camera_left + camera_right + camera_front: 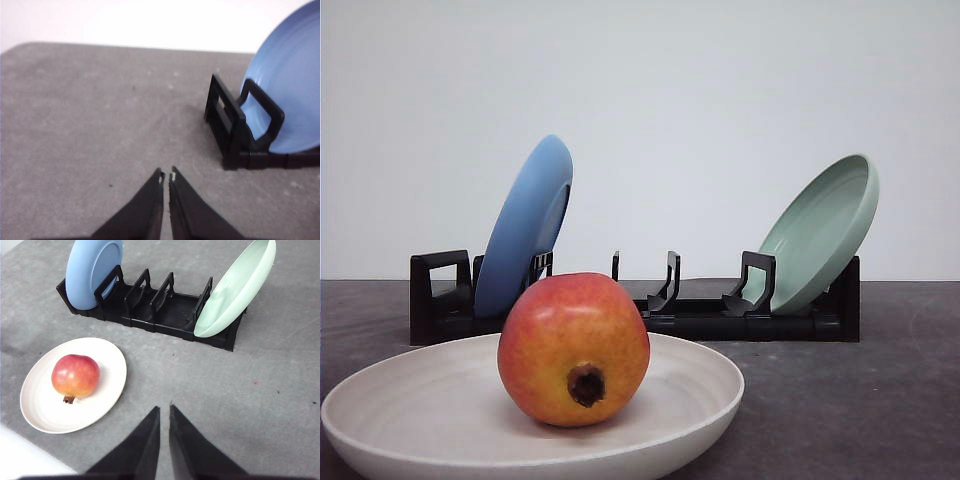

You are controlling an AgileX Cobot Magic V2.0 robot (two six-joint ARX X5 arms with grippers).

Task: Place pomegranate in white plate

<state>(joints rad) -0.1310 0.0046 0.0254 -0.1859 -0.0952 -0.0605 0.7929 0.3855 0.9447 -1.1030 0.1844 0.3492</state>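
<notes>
The red and orange pomegranate [574, 348] lies in the white plate [690, 385] at the table's near left, its dark calyx stub facing the front camera. The right wrist view shows the same pomegranate [75, 375] resting in the plate [107, 370], with nothing touching it. My right gripper [164, 409] is shut and empty, held above bare table to the right of the plate. My left gripper [166, 173] is shut too, with nothing in it, over bare table beside the left end of the rack.
A black dish rack [690, 312] stands across the table behind the plate. A blue plate [525, 225] leans in its left end and a pale green plate [820, 230] in its right end. Grey tabletop [240, 390] spreads to the right of the white plate.
</notes>
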